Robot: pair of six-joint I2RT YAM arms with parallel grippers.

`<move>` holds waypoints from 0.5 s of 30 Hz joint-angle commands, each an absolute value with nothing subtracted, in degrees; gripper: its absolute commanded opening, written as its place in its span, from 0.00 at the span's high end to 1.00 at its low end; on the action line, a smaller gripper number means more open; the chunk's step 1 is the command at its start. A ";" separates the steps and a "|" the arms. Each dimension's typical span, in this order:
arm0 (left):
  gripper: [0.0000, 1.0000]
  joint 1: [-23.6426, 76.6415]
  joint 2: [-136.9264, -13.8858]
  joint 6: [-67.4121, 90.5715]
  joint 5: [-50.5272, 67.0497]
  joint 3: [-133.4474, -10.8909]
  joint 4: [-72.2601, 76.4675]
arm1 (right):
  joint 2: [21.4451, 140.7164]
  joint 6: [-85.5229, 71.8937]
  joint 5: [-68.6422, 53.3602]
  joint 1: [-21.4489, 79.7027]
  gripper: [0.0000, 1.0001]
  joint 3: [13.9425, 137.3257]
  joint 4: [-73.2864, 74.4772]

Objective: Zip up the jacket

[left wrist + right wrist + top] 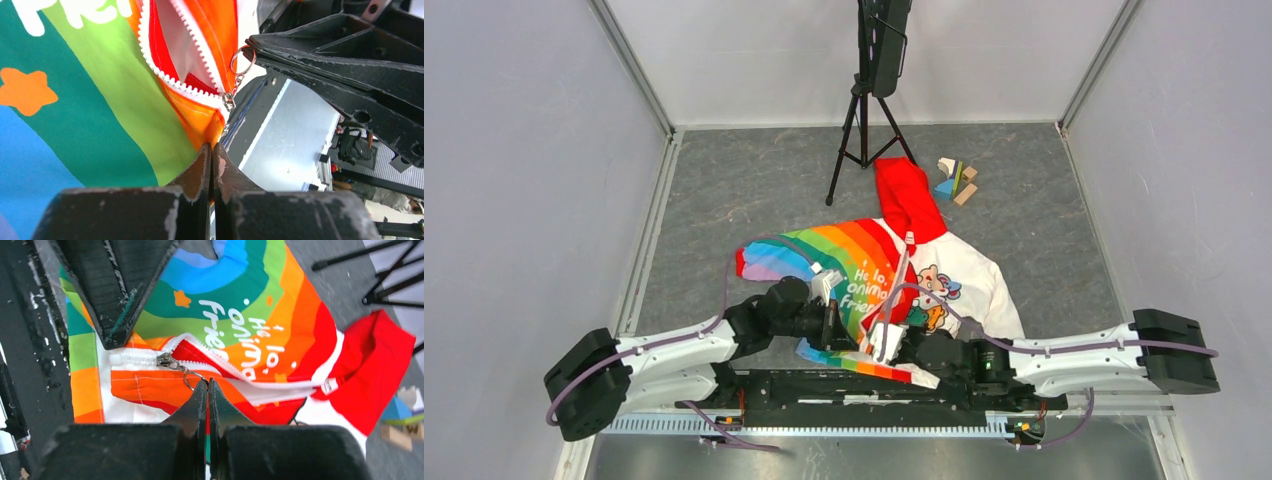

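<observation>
The jacket (864, 265) lies flat mid-table, red hood (906, 197) far, rainbow half left, white cartoon half (969, 280) right. Its white zipper is joined only near the hem; above the slider (165, 360) the teeth spread apart. My left gripper (836, 322) is shut on the orange hem fabric (202, 125) just below the slider (229, 101). My right gripper (887, 343) is shut on the slider's metal ring pull (192, 380), which also shows in the left wrist view (242, 60). The two grippers sit close together at the jacket's near end.
A black tripod (864, 110) stands at the back centre. Small wooden blocks (957, 180) lie right of the hood. Grey walls enclose the table on three sides. The arms' mounting rail (824, 385) runs along the near edge, under the hem.
</observation>
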State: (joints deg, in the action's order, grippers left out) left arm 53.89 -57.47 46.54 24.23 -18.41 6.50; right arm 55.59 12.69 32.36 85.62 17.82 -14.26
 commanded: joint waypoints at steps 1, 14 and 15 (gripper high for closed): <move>0.98 54.87 -59.51 44.72 29.93 -16.58 2.53 | 59.76 24.55 32.82 83.24 1.00 18.97 -25.48; 0.98 55.90 -58.18 47.06 27.73 -13.89 -2.07 | 65.40 27.30 40.96 59.12 1.00 29.30 -4.21; 0.98 55.88 -57.82 46.98 27.48 -13.88 -2.94 | 66.36 28.07 41.64 57.46 1.00 31.05 -2.55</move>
State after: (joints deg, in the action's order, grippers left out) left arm 55.48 -59.77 46.61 26.57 -14.61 1.15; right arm 64.64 25.10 39.53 62.24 25.23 -9.74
